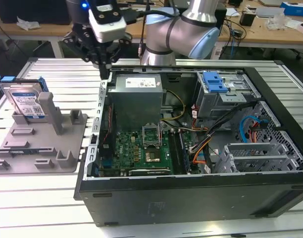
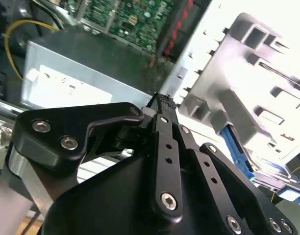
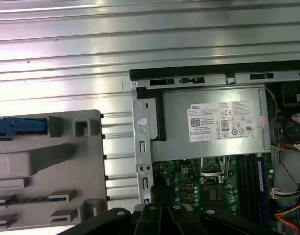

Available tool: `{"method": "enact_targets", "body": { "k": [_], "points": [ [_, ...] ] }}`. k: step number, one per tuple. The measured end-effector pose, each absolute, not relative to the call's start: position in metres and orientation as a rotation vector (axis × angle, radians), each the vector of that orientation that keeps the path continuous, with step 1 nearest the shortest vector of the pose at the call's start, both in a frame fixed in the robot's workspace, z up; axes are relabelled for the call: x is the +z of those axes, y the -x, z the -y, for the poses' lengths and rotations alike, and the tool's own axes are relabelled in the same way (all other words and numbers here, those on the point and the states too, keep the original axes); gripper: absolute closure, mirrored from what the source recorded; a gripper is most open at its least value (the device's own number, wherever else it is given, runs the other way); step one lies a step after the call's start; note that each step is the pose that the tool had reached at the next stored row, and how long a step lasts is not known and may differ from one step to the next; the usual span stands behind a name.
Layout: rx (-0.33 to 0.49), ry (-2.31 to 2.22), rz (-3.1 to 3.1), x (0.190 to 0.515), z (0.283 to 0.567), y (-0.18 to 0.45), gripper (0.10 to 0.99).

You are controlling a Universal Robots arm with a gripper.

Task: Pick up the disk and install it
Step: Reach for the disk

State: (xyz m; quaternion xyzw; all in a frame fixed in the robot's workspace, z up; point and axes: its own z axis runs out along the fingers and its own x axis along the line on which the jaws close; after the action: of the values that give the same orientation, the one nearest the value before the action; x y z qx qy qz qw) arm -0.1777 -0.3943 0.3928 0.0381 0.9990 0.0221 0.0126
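The disk [image 1: 25, 100], a silver drive with a white-and-blue label in a blue carrier, stands upright in the grey holder [image 1: 42, 144] at the exterior view's left. Its blue carrier also shows in both wrist views: disk [image 2: 267, 169], disk [image 3: 17, 126]. My gripper [image 1: 106, 74] hangs over the far left corner of the open computer case [image 1: 191, 193], well apart from the disk. Its fingers are shut together with nothing between them, as the gripper [image 2: 162, 100] in the second wrist view shows. The first wrist view catches the gripper [image 3: 162, 211] above the case's edge.
Inside the case a grey power supply box [image 1: 136, 96] sits just under the gripper, with the green motherboard [image 1: 141, 151] beside it. A drive cage with a blue latch [image 1: 214, 82] stands toward the exterior view's right. Cables [image 1: 211, 144] cross the case's middle. The ribbed metal table [image 1: 57, 74] lies between case and holder.
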Motion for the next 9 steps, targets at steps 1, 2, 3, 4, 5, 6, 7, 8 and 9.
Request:
{"method": "enact_targets", "body": {
  "k": [1,2,3,4,5,6,7,8,9],
  "points": [
    [0.069,-0.118,-3.113,0.393,0.393,0.183,0.980],
    [0.069,-0.118,-3.113,0.393,0.392,0.187,0.980],
    [0.069,-0.119,-3.113,0.393,0.391,0.193,0.980],
    [0.069,-0.118,-3.113,0.392,0.390,0.198,0.980],
    [0.069,-0.118,-3.113,0.392,0.389,0.201,0.980],
    [0.069,-0.119,-3.113,0.392,0.388,0.206,0.980],
    [0.069,-0.118,-3.113,0.392,0.385,0.214,0.980],
    [0.069,-0.118,-3.113,0.392,0.383,0.219,0.980],
    [0.069,-0.118,-3.113,0.392,0.380,0.226,0.980]
  ]
}}
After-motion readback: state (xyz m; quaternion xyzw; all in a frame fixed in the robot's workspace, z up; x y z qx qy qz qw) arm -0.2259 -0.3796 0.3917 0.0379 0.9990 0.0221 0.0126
